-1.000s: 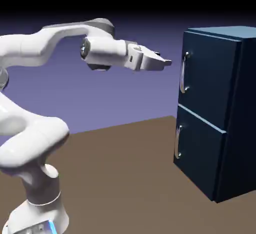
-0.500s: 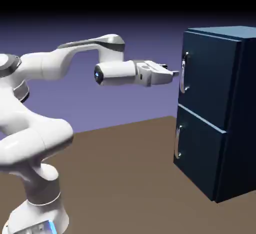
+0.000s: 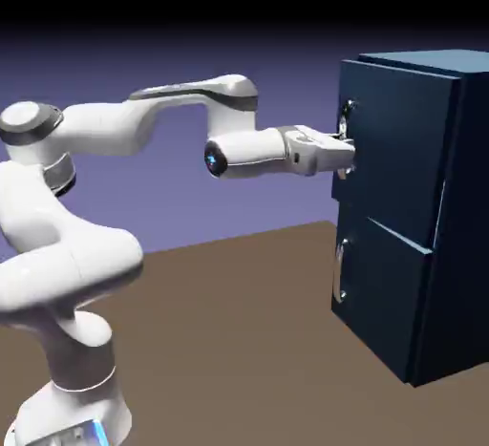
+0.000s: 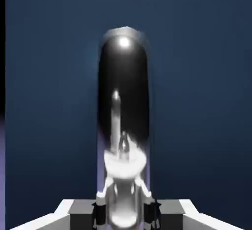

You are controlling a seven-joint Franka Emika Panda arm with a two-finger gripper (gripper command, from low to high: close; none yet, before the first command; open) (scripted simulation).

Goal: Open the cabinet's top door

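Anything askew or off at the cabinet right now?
Only the top door: it sits slightly proud of the cabinet, while the lower door looks flush. Nothing looks spilled or damaged.

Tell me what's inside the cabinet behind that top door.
The top door stands slightly ajar, but its panel covers the opening; nothing inside the cabinet can be seen.

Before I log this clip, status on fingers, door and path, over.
Grey fingers closed on curved silver handle. Tall dark-blue upper door slightly ajar, lower one shut. Nothing visible blocking the swing.
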